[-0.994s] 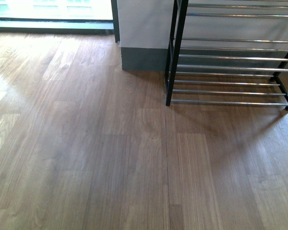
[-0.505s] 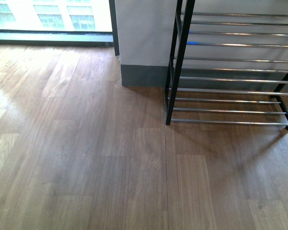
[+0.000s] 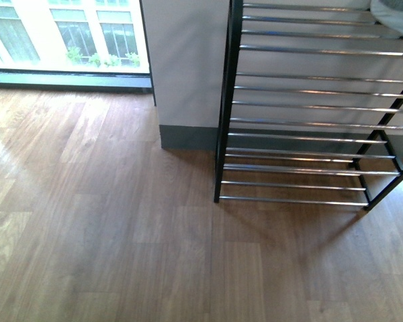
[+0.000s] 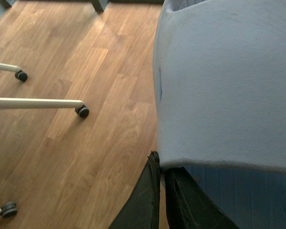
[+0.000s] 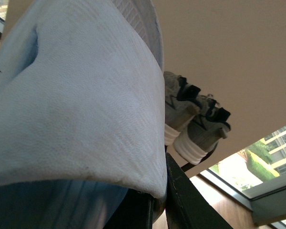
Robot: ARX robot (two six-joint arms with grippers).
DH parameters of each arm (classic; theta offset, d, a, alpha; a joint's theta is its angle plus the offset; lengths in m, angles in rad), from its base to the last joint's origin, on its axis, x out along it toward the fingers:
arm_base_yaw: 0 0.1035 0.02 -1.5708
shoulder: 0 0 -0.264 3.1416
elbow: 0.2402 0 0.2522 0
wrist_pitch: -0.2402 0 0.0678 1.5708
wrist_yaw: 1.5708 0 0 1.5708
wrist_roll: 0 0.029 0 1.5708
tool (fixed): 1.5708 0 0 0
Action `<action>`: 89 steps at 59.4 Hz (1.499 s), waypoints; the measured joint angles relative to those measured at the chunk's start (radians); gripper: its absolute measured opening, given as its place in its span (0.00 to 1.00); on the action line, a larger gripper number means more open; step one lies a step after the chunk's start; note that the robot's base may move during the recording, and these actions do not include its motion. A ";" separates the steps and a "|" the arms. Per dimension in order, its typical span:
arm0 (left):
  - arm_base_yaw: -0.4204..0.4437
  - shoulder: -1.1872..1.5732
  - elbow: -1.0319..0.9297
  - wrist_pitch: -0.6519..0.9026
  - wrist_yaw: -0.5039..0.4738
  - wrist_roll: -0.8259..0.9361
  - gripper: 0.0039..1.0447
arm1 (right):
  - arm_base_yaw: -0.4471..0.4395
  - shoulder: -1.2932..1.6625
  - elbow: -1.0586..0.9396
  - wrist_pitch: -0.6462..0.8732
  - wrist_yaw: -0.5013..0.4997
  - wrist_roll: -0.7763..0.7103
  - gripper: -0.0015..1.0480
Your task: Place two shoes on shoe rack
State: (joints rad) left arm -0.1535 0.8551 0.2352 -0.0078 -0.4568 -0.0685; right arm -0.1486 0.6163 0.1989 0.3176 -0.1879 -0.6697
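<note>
Left hand (image 4: 162, 191) is clamped on a pale blue slide (image 4: 219, 86), right hand (image 5: 159, 205) pinching the other slide (image 5: 76, 95), grey sneakers (image 5: 195, 124) sitting up on the shoe rack (image 3: 295, 121)

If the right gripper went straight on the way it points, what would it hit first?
Probably the grey sneakers, which lie ahead, past the pale blue slide that the right gripper clamps. How far off they are is unclear.
</note>
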 joint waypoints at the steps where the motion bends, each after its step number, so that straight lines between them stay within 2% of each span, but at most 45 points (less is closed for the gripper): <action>1: 0.000 0.000 0.000 0.000 0.000 0.000 0.01 | 0.000 0.000 0.000 0.000 0.000 0.000 0.01; 49: 0.000 0.002 0.000 0.000 0.001 0.000 0.01 | 0.002 0.002 0.000 0.000 -0.008 0.000 0.01; 52: 0.000 0.002 0.000 0.000 0.000 0.000 0.01 | -0.002 0.006 0.000 0.008 -0.041 0.043 0.01; 53: 0.000 0.002 0.000 0.000 0.001 0.000 0.01 | -0.001 0.012 0.001 0.010 -0.057 0.101 0.01; 60: 0.000 0.002 0.000 0.000 0.004 0.000 0.01 | 0.077 0.056 0.022 0.034 -0.018 0.267 0.01; 67: 0.000 0.002 0.000 0.000 0.004 0.000 0.01 | 0.192 0.201 0.089 0.153 0.047 0.355 0.01; 73: 0.000 0.002 0.000 0.000 0.004 0.000 0.01 | 0.241 0.376 0.156 0.270 0.076 0.367 0.01; 78: 0.000 0.002 0.000 0.000 0.004 0.000 0.01 | 0.254 0.541 0.218 0.342 0.091 0.364 0.01; 89: 0.000 0.002 0.000 0.000 0.004 0.000 0.01 | 0.251 0.841 0.346 0.393 0.116 0.301 0.01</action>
State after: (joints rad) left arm -0.1535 0.8570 0.2348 -0.0078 -0.4530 -0.0685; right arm 0.1024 1.4570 0.5446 0.7109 -0.0719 -0.3683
